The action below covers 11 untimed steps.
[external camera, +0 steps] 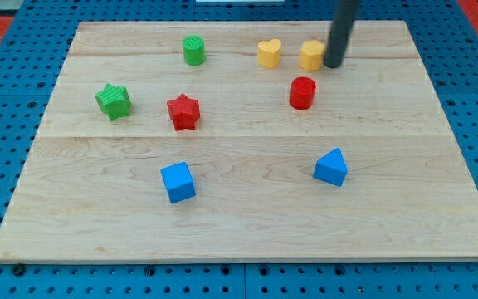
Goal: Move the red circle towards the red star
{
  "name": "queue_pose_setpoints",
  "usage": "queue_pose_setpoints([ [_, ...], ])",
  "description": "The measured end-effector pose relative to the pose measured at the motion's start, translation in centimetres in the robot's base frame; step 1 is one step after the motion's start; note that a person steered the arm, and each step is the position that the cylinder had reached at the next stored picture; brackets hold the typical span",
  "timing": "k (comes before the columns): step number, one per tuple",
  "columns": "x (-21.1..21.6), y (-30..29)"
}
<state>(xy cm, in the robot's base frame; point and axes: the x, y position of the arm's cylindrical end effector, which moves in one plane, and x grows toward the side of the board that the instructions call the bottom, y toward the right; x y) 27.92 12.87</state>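
Note:
The red circle (302,92) stands on the wooden board at the view's upper right of centre. The red star (183,111) lies to its left, near the board's middle left. My tip (333,64) is above and to the right of the red circle, apart from it, right beside the yellow block (311,55) at that block's right side.
A yellow heart (269,53) sits left of the yellow block. A green circle (193,50) is at the top, a green star (113,100) at the left. A blue cube (178,182) and a blue triangular block (331,167) lie lower down. The board's edge (222,259) borders blue pegboard.

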Motion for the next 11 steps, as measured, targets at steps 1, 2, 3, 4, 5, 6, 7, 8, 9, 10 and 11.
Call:
queue_pose_setpoints([
  [1,-0.5,-1.9],
  [2,1.0,4.9],
  [3,5.9,3.9],
  [4,6.1,-4.7],
  [5,7.1,-9.7],
  [6,5.1,-9.1],
  [7,4.6,-8.4],
  [8,4.9,-5.7],
  [9,5.3,-6.5],
  [10,8.4,-5.5],
  [11,11.0,-7.4],
])
